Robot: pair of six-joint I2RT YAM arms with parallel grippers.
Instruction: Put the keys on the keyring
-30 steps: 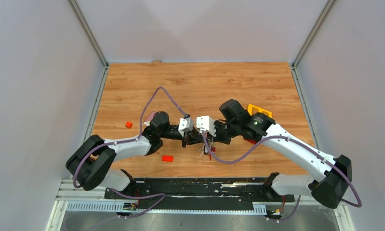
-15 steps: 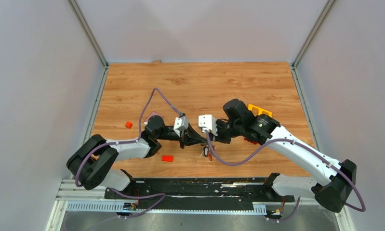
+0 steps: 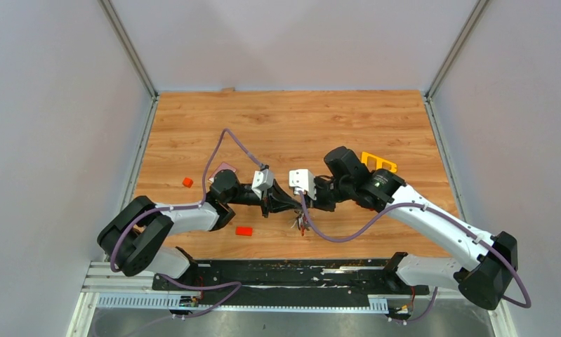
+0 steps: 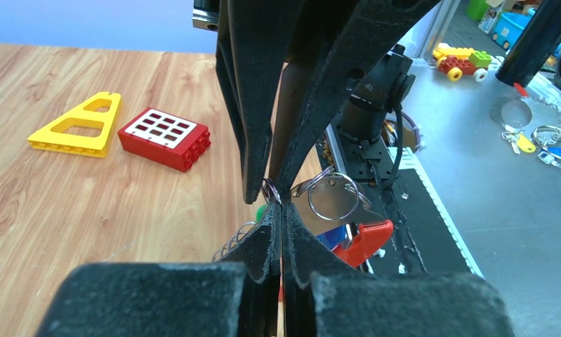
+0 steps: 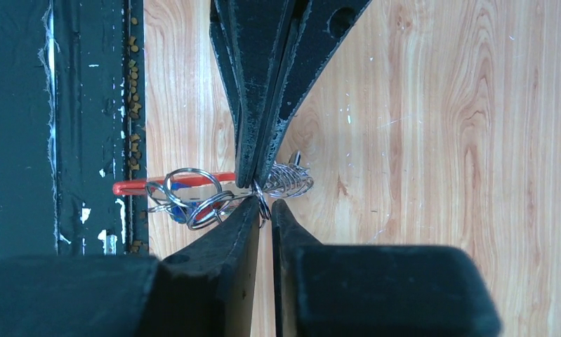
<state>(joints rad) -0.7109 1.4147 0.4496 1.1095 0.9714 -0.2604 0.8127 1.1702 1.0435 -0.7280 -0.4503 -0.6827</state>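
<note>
The wooden table bears five loose pieces, including a pink one by the left arm. A small red block lies near the left gripper, to its left and closer to the arm bases. A small orange block lies farther left. A yellow triangular piece and, just beside it, a red brick lie to the right of the right gripper.

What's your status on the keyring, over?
Left gripper shut on keyring. Right gripper slightly open, tips meeting the left's at the ring. Red brick lies well aside.
</note>
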